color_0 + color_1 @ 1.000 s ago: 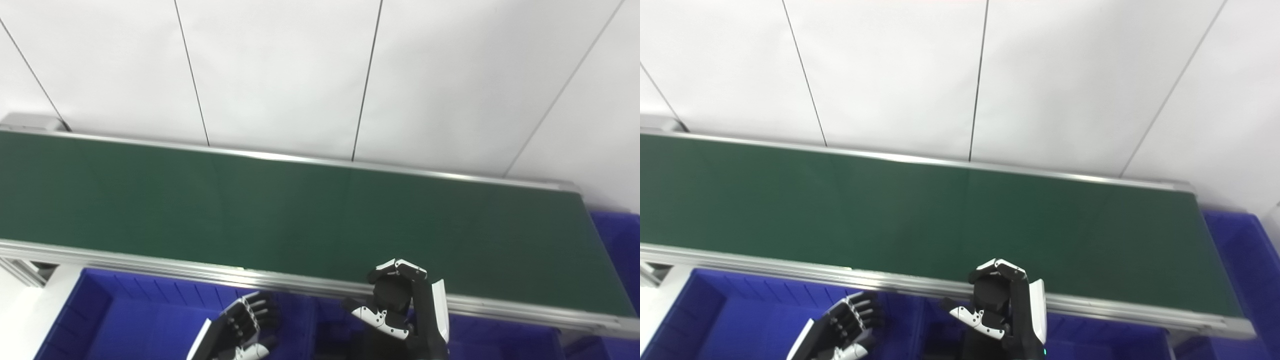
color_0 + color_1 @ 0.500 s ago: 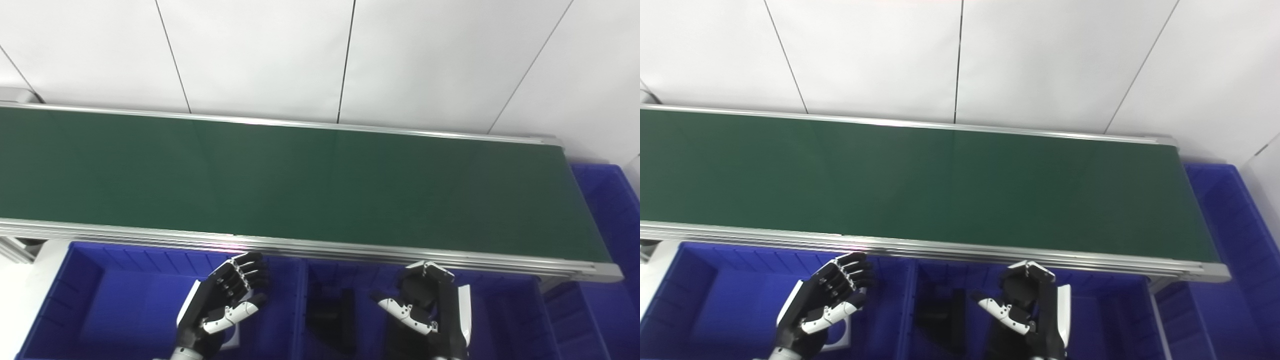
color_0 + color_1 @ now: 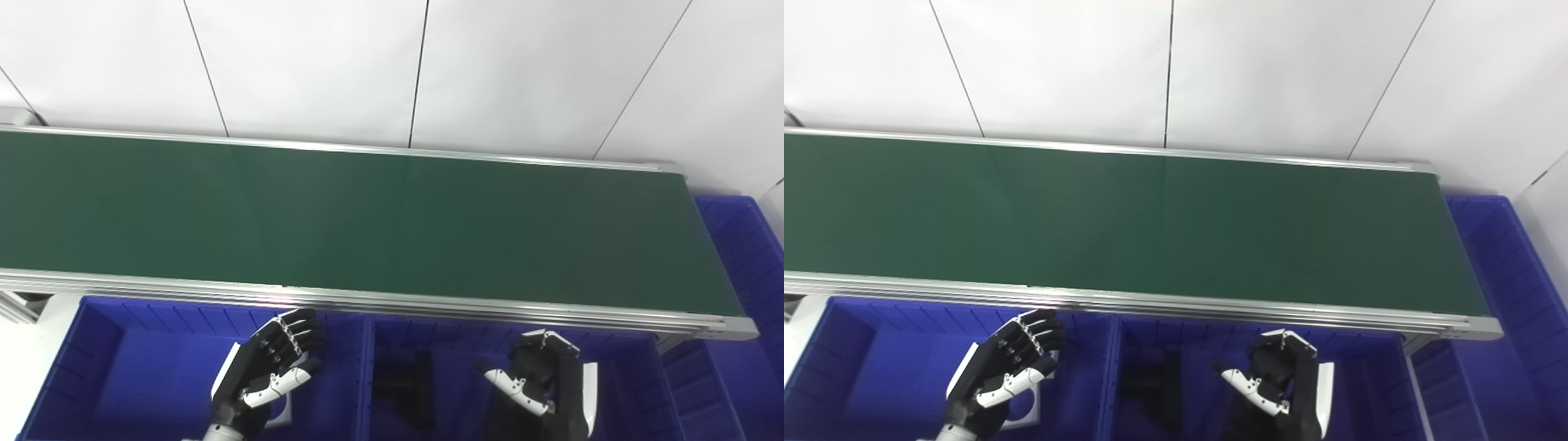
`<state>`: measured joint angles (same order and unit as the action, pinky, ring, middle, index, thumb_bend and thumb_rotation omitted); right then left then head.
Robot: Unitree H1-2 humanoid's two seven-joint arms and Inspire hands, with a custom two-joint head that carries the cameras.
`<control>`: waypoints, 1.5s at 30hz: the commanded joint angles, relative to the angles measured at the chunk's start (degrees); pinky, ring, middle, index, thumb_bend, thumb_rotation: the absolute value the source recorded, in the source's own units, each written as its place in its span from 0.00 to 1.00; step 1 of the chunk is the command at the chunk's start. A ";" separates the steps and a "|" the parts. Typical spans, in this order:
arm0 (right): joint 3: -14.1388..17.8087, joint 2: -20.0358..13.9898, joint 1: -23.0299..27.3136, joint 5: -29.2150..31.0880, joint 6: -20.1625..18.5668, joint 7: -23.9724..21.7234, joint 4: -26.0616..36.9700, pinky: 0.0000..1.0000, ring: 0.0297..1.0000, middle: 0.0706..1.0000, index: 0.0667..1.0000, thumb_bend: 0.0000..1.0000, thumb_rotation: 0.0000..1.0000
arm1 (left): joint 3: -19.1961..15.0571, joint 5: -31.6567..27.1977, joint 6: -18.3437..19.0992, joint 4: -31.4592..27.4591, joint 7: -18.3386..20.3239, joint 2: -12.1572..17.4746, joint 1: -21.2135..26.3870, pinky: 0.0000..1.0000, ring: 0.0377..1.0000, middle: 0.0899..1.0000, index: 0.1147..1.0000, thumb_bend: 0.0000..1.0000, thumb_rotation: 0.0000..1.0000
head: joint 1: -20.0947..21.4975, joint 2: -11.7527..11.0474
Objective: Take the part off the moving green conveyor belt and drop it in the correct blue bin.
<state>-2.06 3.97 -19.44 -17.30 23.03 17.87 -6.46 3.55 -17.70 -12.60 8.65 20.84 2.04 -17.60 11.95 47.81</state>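
Note:
The green conveyor belt (image 3: 367, 220) runs across the view with no part on it. My left hand (image 3: 269, 373) is open, fingers spread, above the left blue bin (image 3: 122, 343). A white part (image 3: 283, 418) lies in that bin, mostly hidden under the hand. My right hand (image 3: 548, 383) hangs over the middle blue bin (image 3: 465, 337), just in front of the belt's near rail. Its fingers are curled in and its thumb sticks out. No part shows in it. A black part (image 3: 407, 389) lies in the middle bin, left of the right hand.
The belt's metal near rail (image 3: 429, 306) runs above the bins. Another blue bin (image 3: 747, 245) stands past the belt's right end, and one more (image 3: 692, 392) sits at the lower right. White wall panels rise behind the belt.
The camera has tilted down and turned, so the bins show more fully. My right hand has drawn back from over the belt's near rail to above the middle bin. Its curl is unchanged.

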 commanded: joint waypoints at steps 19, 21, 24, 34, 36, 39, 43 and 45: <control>-3.40 -1.08 -2.08 -4.24 -0.48 -3.13 5.80 0.88 0.92 0.96 0.97 0.70 0.35 | 0.04 -0.22 -0.61 -1.19 0.68 0.29 0.87 0.68 0.65 0.66 0.66 0.65 0.00 | -0.82 -1.54; -3.61 -1.14 -2.28 -3.12 0.41 -3.39 5.60 0.88 0.93 0.96 0.97 0.70 0.32 | 0.10 0.10 -0.49 -0.95 0.53 0.29 0.91 0.68 0.65 0.66 0.67 0.65 0.00 | -0.66 -2.29; -3.78 -1.24 -2.37 -2.10 2.46 -3.19 4.43 0.83 0.91 0.94 0.95 0.70 0.27 | 0.15 0.45 -1.15 0.15 0.69 0.37 1.17 0.68 0.64 0.66 0.67 0.64 0.00 | -0.50 -3.15; -8.94 -2.46 -1.94 -1.40 3.87 1.61 -1.14 0.70 0.81 0.86 0.85 0.68 0.16 | -0.69 0.30 -4.47 6.38 1.98 0.49 3.71 0.68 0.65 0.66 0.68 0.63 0.00 | 1.54 -6.99; -9.82 -2.73 -1.81 -1.22 3.87 2.23 -1.76 0.69 0.80 0.86 0.85 0.67 0.14 | -0.67 0.00 -4.75 6.82 2.40 0.49 4.15 0.68 0.66 0.67 0.68 0.62 0.00 | 1.62 -6.55; -10.66 -3.39 -1.58 -1.10 3.86 2.61 -1.94 0.69 0.80 0.86 0.85 0.65 0.11 | -0.75 0.10 -4.75 6.65 2.27 0.38 4.46 0.69 0.65 0.67 0.68 0.62 0.00 | 1.67 -6.04; -10.25 -3.56 -1.59 -0.71 3.85 1.92 -1.13 0.71 0.80 0.85 0.85 0.63 0.07 | -0.76 0.14 -4.11 6.00 2.16 0.35 4.76 0.68 0.66 0.67 0.68 0.64 0.00 | 2.13 -5.68; -9.86 -3.41 -1.55 -0.85 3.85 2.24 -1.19 0.70 0.78 0.83 0.84 0.64 0.05 | -0.75 0.40 -3.93 5.96 1.95 0.41 4.81 0.68 0.66 0.66 0.68 0.64 0.00 | 2.22 -5.71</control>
<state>-12.06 0.17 -21.24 -18.35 23.65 19.35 -9.26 2.82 -17.43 -15.10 16.09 22.34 2.15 -13.47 14.24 42.01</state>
